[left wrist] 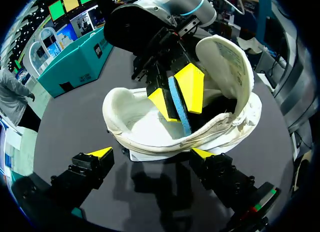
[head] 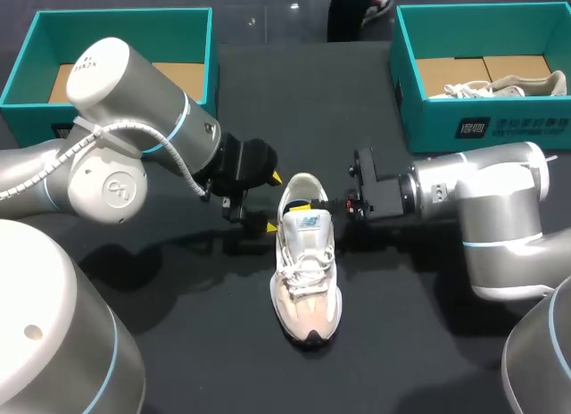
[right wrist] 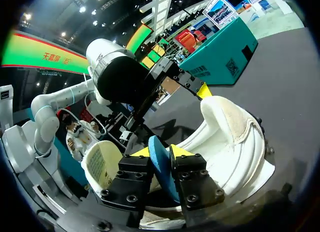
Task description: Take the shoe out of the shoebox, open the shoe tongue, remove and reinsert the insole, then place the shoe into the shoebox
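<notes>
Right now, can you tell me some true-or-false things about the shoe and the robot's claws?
1. The shoe stands on the table, outside both boxes. True.
2. The right claw pinches the blue insole inside the shoe's opening. True.
3. The left claw is shut on the shoe's laces. False: it is open, beside the shoe's heel end.
4. The left teal box has a shoe in it. False: only its cardboard floor shows. The second shoe lies in the right teal box.
</notes>
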`<action>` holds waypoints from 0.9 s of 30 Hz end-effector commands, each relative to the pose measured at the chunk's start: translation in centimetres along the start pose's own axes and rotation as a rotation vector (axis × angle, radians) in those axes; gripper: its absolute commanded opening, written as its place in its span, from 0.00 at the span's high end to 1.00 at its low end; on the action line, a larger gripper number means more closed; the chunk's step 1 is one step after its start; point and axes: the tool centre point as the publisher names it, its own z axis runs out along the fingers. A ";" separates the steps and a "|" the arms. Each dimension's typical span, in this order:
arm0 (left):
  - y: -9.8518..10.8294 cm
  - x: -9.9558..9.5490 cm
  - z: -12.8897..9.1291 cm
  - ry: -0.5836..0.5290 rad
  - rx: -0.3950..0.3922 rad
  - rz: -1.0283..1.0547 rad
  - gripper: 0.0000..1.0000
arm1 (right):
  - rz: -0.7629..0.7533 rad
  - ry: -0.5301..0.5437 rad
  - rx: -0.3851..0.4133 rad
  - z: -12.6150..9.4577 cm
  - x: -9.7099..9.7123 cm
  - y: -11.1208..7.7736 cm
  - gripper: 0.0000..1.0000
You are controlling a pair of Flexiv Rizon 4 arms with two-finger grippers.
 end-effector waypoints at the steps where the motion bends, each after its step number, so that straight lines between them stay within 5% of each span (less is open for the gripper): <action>1: 0.0 0.0 0.1 0.000 0.001 0.001 0.00 | -0.022 -0.013 0.024 0.1 0.3 1.3 0.56; 9: 0.0 0.0 0.1 0.000 0.001 0.001 0.00 | -0.061 -0.019 0.040 -0.1 -0.2 2.9 0.67; 11: 0.0 0.0 0.1 0.000 0.001 0.001 0.00 | -0.055 -0.016 0.038 -0.1 -0.6 2.8 0.79; 12: 0.0 0.0 0.1 0.000 0.001 0.001 0.00 | -0.052 -0.013 0.036 0.0 -0.7 2.7 0.98; 27: 0.0 0.0 0.1 0.000 0.001 0.001 0.00 | 0.099 -0.002 -0.006 0.9 -1.3 -1.9 1.00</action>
